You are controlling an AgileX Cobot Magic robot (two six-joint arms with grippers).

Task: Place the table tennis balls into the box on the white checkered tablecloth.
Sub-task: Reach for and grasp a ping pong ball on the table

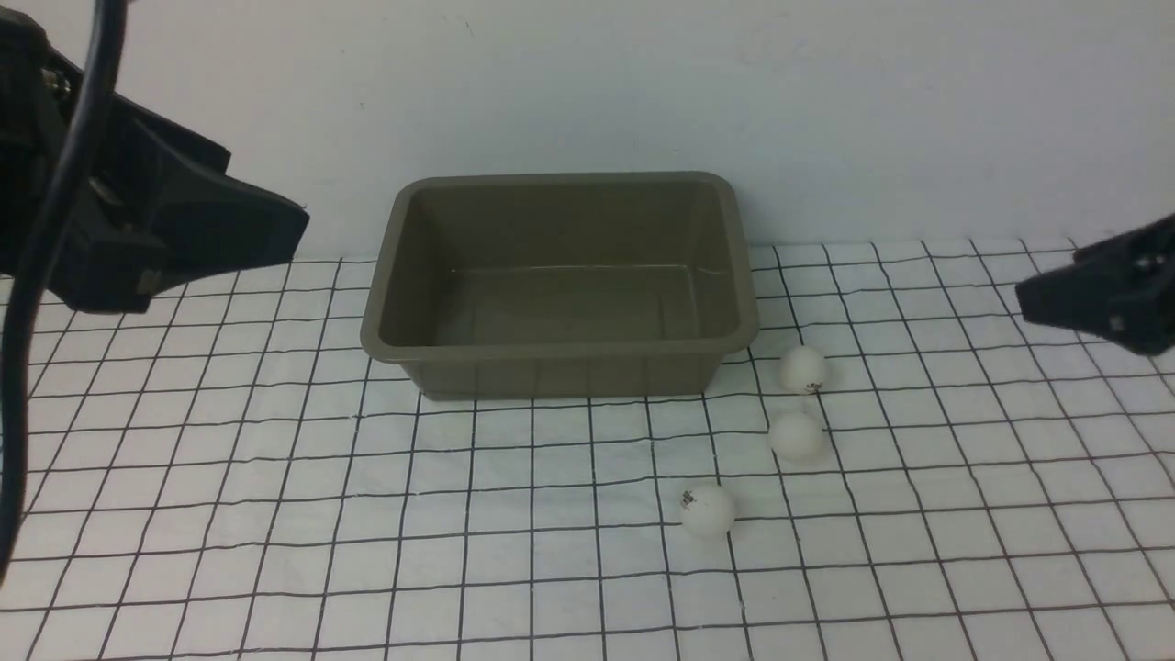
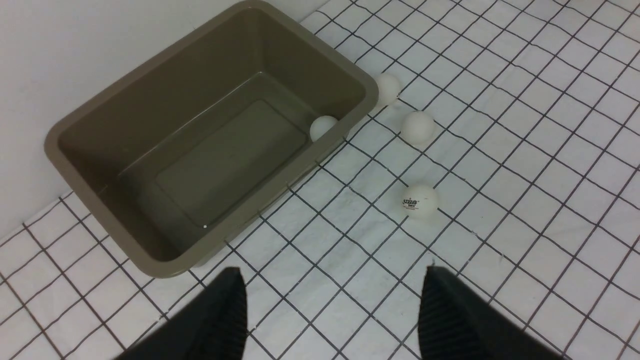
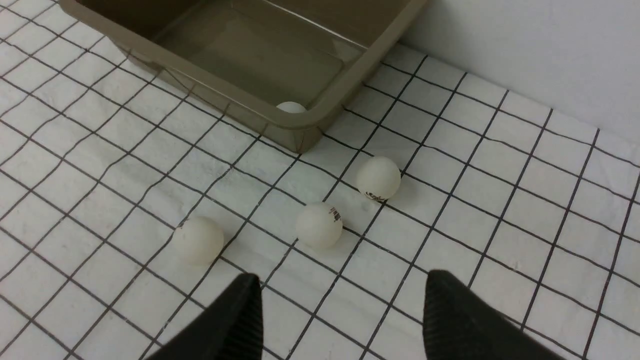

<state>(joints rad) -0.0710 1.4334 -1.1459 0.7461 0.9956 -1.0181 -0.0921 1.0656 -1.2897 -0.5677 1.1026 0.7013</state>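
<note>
1. The left gripper [image 2: 335, 310] is raised over the left side of the white checkered tablecloth [image 1: 275, 514]. Its jaws stand wide apart and hold nothing.
2. The right gripper [image 3: 340, 315] is raised at the right edge of the cloth. Its jaws also stand wide apart and hold nothing.
3. Three table tennis balls lie on the cloth, to the right of centre.
   - The nearest ball [image 1: 707, 509] shows a dark printed logo. It lies well apart from the box [image 1: 560, 344].
   - The middle ball [image 1: 795, 435] lies farther back and slightly to the right.
   - The far ball [image 1: 803, 369] lies just beside the front right corner of the box. The right wrist view shows a small gap between them.
4. The box stands upright on the cloth, at the back, close to the wall [image 1: 587, 83].
5. A fourth ball [image 2: 322, 127] lies inside the box, in its front right corner. The near wall of the box hides it in the front view.
</note>
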